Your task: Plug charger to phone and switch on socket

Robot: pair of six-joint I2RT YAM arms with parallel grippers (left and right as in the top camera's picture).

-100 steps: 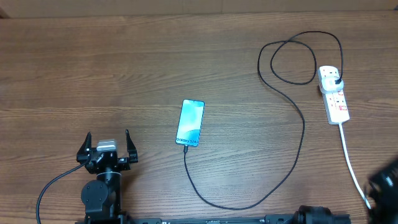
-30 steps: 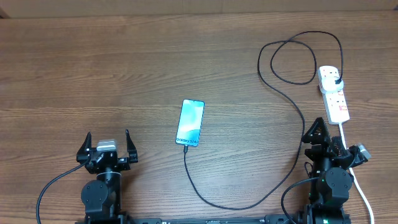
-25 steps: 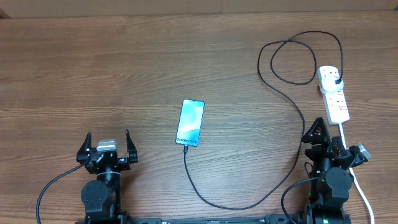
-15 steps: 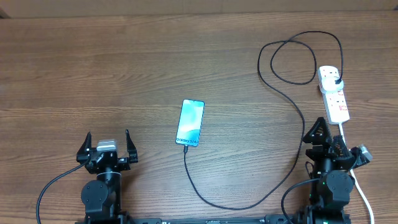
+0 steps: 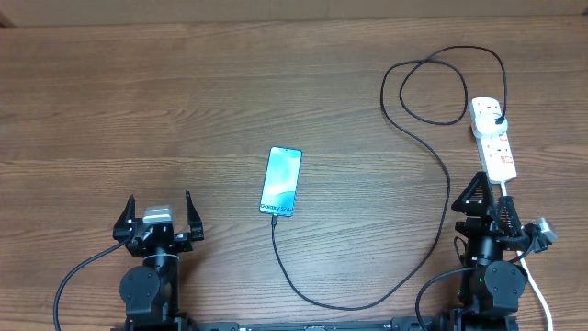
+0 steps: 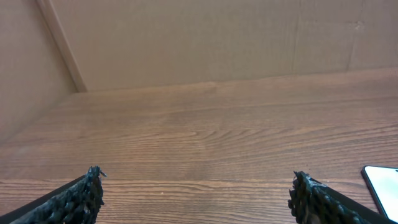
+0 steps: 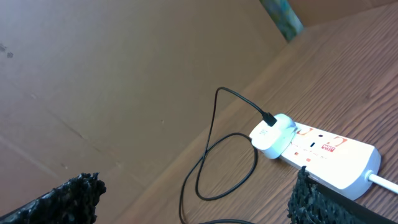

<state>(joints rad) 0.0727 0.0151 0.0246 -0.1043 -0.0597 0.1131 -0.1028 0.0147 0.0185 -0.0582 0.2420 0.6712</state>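
Wood-grain laminate, brown and matt, is seen across the table, and a plain cardboard wall is seen behind it in both wrist views. Near the middle of the table a phone is laid flat, slim and rectangular, its pale blue screen lit and edged in dark. The charger, a thin black cable, is met at the phone's near short edge. It is carried in a wide curve to the right of the phone and looped once on the far side.

Its other end is fitted into a white adapter seated in the socket, a long white plastic strip with red markings, set far to the right of the phone. Whether a switch is on cannot be told. A thick white cord is run from the strip's near end.

The left gripper is parked to the left of the phone and nearer the table edge, its rough black fingers spread wide, with nothing held or touched. The right gripper is parked far right of the phone, just short of the socket, jaws likewise spread wide and nothing gripped.
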